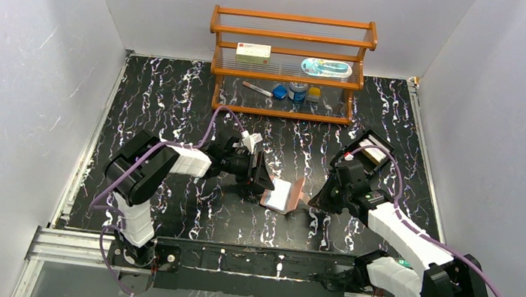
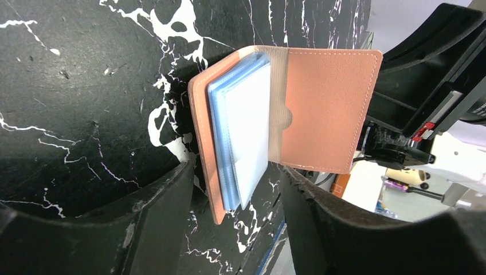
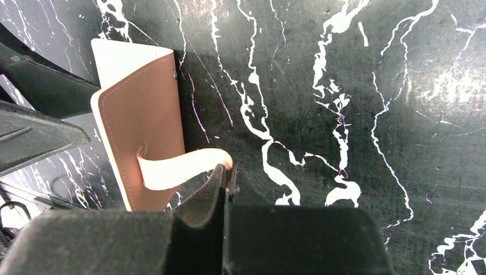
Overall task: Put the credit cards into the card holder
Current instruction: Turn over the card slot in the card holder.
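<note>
The tan-pink card holder (image 1: 283, 195) lies open on the black marbled table between my two grippers. In the left wrist view the card holder (image 2: 321, 109) shows its bluish clear sleeves (image 2: 243, 132) fanned out and one cover raised. My left gripper (image 2: 235, 229) is open, and its fingers (image 2: 166, 212) stand on either side of the holder's near end without touching it. My right gripper (image 3: 226, 177) is shut on the end of the holder's snap tab (image 3: 183, 167) and holds that cover (image 3: 143, 120) up. No loose credit cards show in any view.
A wooden rack (image 1: 289, 65) stands at the back with a white box with a red label (image 1: 253, 52), a blue-green pack (image 1: 326, 68) and small items on its lower shelf. White walls close in the table on three sides.
</note>
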